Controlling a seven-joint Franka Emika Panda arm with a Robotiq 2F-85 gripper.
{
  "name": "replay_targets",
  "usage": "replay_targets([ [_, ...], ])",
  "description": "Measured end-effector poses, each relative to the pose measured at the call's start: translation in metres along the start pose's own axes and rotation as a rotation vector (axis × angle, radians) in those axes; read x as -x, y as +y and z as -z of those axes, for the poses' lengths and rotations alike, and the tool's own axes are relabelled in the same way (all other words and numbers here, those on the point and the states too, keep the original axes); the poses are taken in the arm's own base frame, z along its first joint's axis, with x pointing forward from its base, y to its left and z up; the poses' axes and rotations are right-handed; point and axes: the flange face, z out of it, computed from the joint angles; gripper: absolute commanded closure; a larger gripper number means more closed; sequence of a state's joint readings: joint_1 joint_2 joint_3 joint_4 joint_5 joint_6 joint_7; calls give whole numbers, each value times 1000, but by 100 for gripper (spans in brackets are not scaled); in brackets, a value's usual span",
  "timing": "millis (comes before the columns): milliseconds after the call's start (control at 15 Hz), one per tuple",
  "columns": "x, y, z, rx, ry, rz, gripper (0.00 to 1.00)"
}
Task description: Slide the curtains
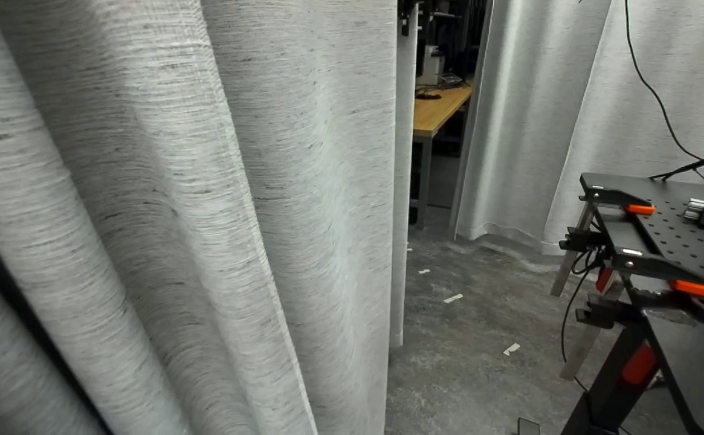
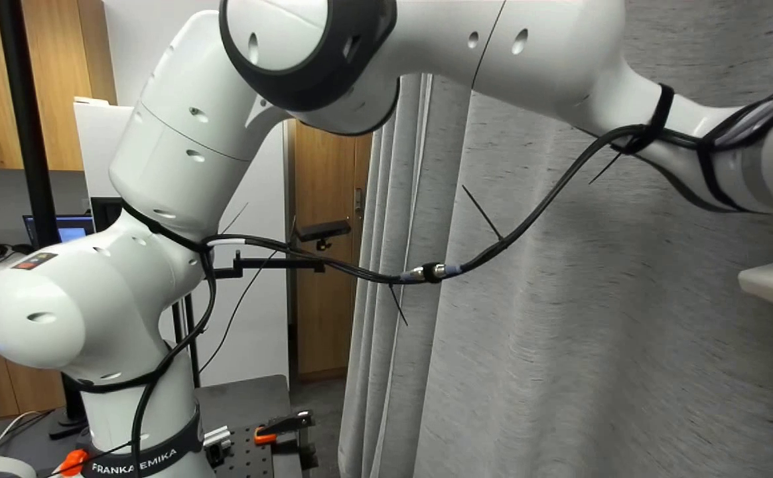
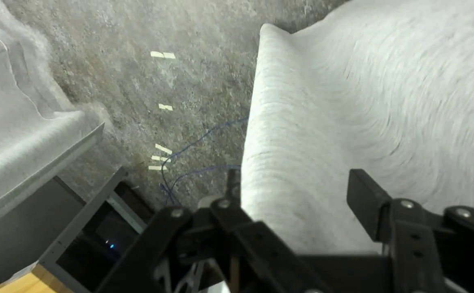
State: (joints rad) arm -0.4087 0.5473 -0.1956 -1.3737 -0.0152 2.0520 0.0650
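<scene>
The curtains (image 1: 321, 181) (image 2: 525, 372) are a tall light-grey drape with fine streaks and deep vertical folds, filling the left of an exterior view. In an exterior view they also hang behind the arm. In the wrist view a folded edge of the curtains (image 3: 322, 122) lies between the spread fingers. My gripper (image 3: 298, 189) is open there. Its left finger is at the fold's edge, with the fingertip partly hidden by the fabric. Its right finger stands in front of the fabric, apart from the left one. The gripper is out of view in one exterior view.
A paler curtain (image 1: 521, 121) hangs past a gap showing a wooden desk (image 1: 442, 109). A black perforated table (image 1: 690, 235) with orange-tipped clamps stands right. The robot arm (image 2: 180, 133) carries a loose cable (image 2: 353, 269). Blue cord (image 3: 204, 136) and tape strips (image 3: 162, 54) lie on the floor.
</scene>
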Motion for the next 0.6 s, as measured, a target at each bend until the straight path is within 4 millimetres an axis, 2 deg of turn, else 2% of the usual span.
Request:
replay_targets([
  [267,40,-28,-14,-10,-88,191,0],
  [600,111,-77,-1,-67,-156,448,0],
])
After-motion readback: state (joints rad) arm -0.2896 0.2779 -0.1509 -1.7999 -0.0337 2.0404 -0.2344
